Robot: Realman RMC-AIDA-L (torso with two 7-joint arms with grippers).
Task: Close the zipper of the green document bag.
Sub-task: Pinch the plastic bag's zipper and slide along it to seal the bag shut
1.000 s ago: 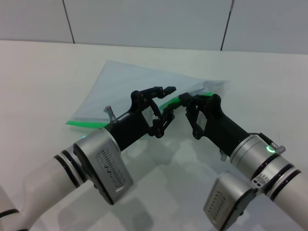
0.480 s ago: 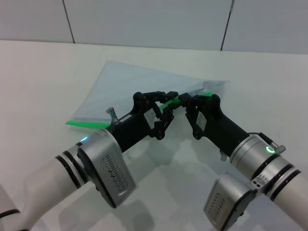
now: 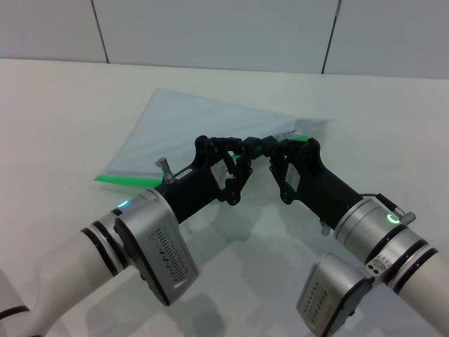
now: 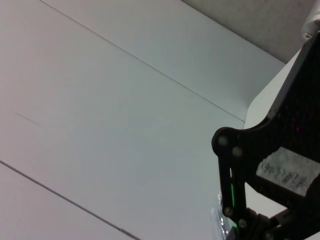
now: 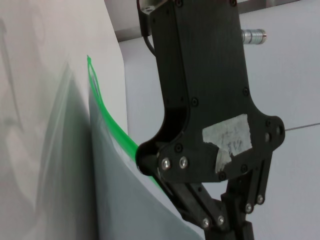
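bag: the green document bag lies on the white worktop with its zipper edge lifted, turned at an angle, right in front of both arms

zipper: the zipper runs along the bag's near long edge — one end shows as a green strip at the robot's left, the middle is lifted off the worktop between the two grippers; the right wrist view shows it bowing up in a curve

left gripper: the left gripper sits at the raised middle of the zipper, fingers drawn together around the green strip as far as I can tell — looks clamped on it, maybe on the slider, which I can't make out

right gripper: the right gripper is just beside it on the strip, looks pinched on the zipper edge too

handling: thin floppy plastic, very light, probably slick — my guess is it slides or buckles if pulled without an anchor

where to grab: pinch the slider tab with one gripper, hold the stiffer green strip close by with the other, then pull along the strip, not upward
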